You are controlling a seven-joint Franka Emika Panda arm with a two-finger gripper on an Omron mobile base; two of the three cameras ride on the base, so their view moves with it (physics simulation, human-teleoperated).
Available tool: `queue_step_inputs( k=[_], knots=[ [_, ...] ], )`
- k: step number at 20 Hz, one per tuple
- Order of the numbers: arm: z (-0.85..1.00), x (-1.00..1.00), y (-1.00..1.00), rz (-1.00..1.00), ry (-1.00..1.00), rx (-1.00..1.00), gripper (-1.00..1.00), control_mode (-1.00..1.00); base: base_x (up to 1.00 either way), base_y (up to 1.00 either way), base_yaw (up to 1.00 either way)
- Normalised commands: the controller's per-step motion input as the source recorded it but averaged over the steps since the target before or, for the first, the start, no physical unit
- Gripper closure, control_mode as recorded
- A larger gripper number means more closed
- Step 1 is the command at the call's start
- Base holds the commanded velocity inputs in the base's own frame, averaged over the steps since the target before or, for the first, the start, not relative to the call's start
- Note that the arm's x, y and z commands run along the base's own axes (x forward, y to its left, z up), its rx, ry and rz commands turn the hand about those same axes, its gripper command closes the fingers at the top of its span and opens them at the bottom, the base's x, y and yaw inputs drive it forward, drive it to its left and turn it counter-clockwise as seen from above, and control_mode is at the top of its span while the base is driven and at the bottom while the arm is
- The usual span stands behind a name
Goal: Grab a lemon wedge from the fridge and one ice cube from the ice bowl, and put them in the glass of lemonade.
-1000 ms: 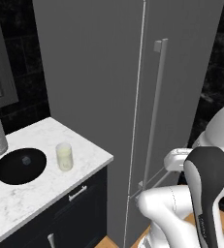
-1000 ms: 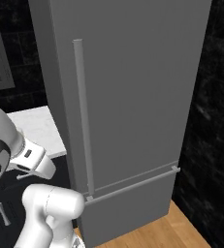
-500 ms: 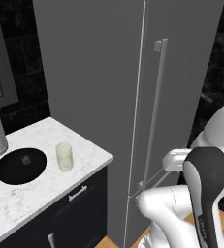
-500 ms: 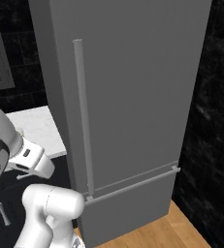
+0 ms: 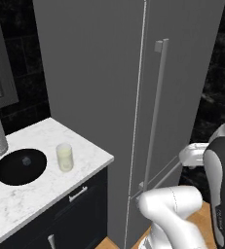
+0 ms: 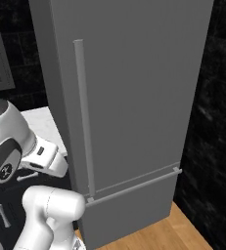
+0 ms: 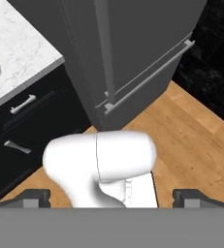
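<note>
Left base view: fridge [image 5: 99,97] shut, bar handle [image 5: 155,112] on door. Marble desk [image 5: 80,165] just left of it w/ ice bowl [image 5: 20,166], one ice cube [image 5: 26,159] inside; glass of lemonade [image 5: 64,156] just right of bowl. Hand view: fingers [image 7: 112,196] spread wide, holding nothing.

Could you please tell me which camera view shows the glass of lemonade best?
The left base view: the glass of lemonade stands in full sight on the marble counter, beside the ice bowl.
</note>
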Motion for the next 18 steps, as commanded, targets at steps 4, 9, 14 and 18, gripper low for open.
queue_step_inputs(
  k=[4, 9, 14, 18],
  knots=[
    [0.2, -0.01, -0.59, 0.0, 0.0, 0.0, -1.0, -1.0, 0.0, 0.0, 0.0],
    [0.1, 0.41, -0.5, 0.15, -0.03, 0.0, -1.0, -1.0, 0.0, 0.0, 0.0],
    [0.01, 0.78, -0.07, 0.19, -0.07, -0.01, -1.0, -1.0, 0.0, 0.0, 0.0],
    [-0.01, 0.43, -0.06, 0.02, -0.07, 0.0, -1.0, -1.0, 0.0, 0.0, 0.0]
  ],
)
